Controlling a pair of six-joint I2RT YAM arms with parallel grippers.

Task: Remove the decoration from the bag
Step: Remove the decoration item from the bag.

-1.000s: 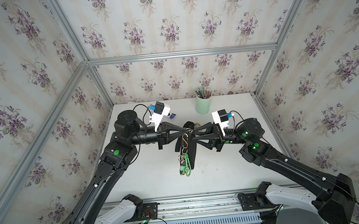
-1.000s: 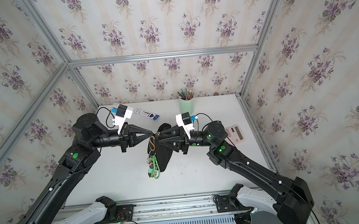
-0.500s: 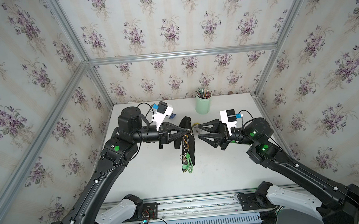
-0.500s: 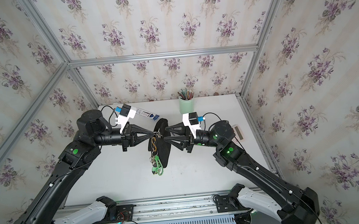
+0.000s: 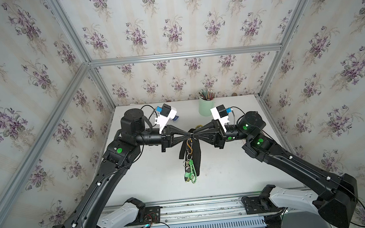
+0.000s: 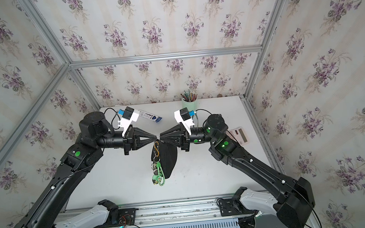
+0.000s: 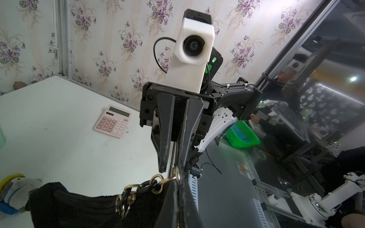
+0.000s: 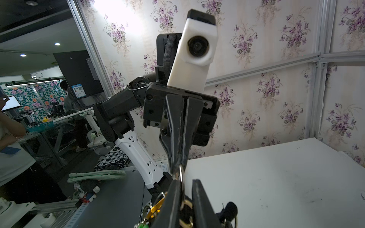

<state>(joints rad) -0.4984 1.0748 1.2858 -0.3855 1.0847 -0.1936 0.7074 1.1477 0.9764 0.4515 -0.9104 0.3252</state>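
Grip placement decides this step. The left pincer (image 5: 187, 134) is fully closed, its tips pinching a metal ring (image 7: 177, 174) at the top of the hardware. The right pincer (image 5: 197, 133) meets it tip to tip, jaws a narrow gap apart. In the right wrist view a ring sits between its fingers (image 8: 203, 203), but I cannot tell whether they press on it.

The bag (image 6: 169, 160) hangs limp below the two tips, above the bench (image 5: 150, 172). Whether its lower end touches the bench cannot be told. The decoration (image 5: 190, 169) dangles down the bag's front. Its gold carabiner (image 5: 189, 146) is uppermost, then come rings, and the small green figure (image 5: 188, 174) and green looped strap (image 6: 161, 178) hang lowest.

To do this well, I judge, the right pincer needs a firm bite on the link beside the left's hold, not on the same ring and not on fabric. The left can then serve as a fixed anchor while the right works the carabiner's gate or draws the links apart. Any pull should be short and along the line of the two arms.

Thin metal is slippery, so a ring may twist out of a shallow pinch and set the whole cluster swinging. The yellow-grey-blue charm (image 7: 13, 189) at the bag's other end is not the target.
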